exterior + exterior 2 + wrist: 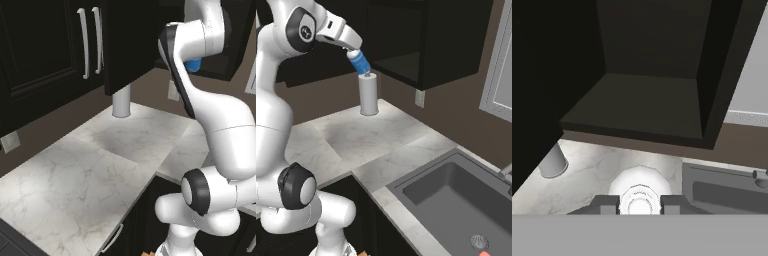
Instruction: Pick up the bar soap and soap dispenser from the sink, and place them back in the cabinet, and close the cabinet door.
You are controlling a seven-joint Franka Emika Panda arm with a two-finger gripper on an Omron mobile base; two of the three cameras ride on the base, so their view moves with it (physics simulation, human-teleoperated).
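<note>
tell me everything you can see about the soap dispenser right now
The soap dispenser is a small blue bottle with a white neck and pump top, plastic by its look. It is off the counter, held in the air by its top in the shut claw, tilted with its base pointing down toward the paper towel roll and in front of the open cabinet. In the hand view its white top sits between the two fingertips. Nothing else touches it.
</note>
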